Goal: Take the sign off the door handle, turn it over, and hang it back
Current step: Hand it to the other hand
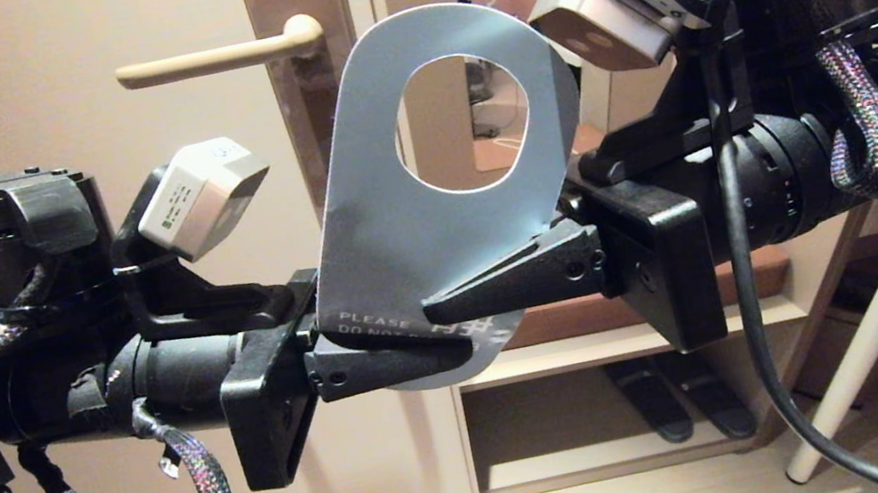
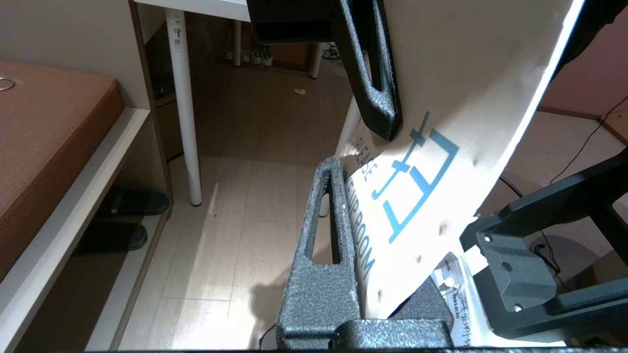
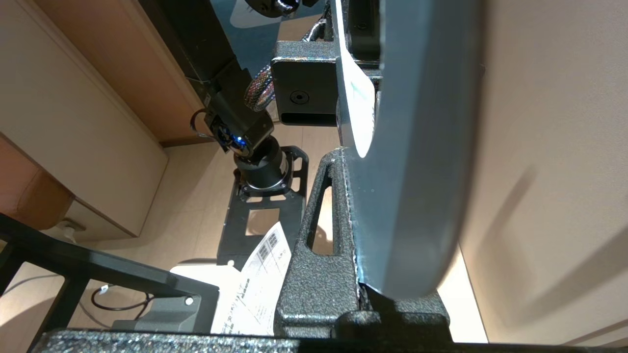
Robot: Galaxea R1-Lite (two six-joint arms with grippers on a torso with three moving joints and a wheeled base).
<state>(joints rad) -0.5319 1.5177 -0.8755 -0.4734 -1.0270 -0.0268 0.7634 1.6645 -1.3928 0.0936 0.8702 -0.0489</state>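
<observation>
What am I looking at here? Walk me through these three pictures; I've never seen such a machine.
It is a two-armed robot. The wide picture comes from a camera on its head; the other two come from cameras on its wrists, looking along the fingers. Both claws, the left claw and the right claw, are shut on one card door sign, held up in the air. Its blue face shows to the head camera; the left wrist picture shows its white face. Behind is the door handle, a cream lever, with nothing hanging on it.

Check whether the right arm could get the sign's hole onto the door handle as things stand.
Probably not yet: the left gripper and right gripper both clamp the sign, held off the door handle, blue face out. The lever looks free.
</observation>
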